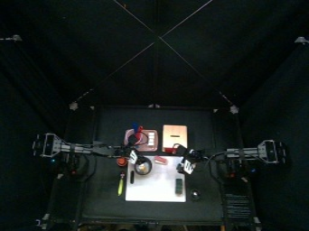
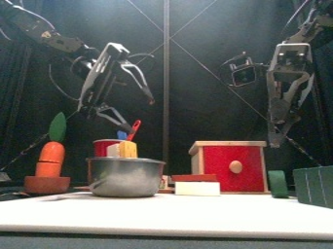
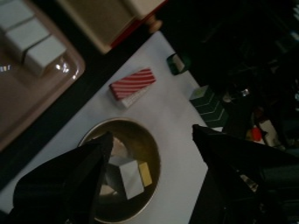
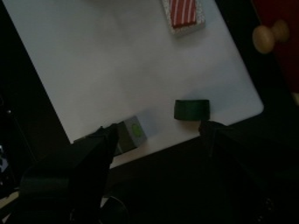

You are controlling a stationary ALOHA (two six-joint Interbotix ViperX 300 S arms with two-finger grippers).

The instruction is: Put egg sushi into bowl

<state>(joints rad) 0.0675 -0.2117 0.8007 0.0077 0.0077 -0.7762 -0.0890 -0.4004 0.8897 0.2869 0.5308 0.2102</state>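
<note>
Egg sushi [image 3: 132, 174] lies inside the bowl [image 3: 96, 142], directly beneath the left gripper [image 3: 149, 162], whose jaws are spread wide and empty. Beside the bowl lies a red-striped piece [image 3: 133, 86]. The right gripper [image 4: 158, 140] hangs open, holding nothing.

Pen dim overall; black curtains swallow most light. Top view: only the white mat [image 1: 154, 187] and the wooden box top read bright, table edges murky. Front view: light falls from above and in front, the bowl [image 2: 127, 177] shows a soft sheen, the red box [image 2: 232, 166] is evenly lit. Left wrist view: near jaws dark, blurred; bowl interior shaded. Right wrist view: mat pale, soft focus, corners dark.
</note>
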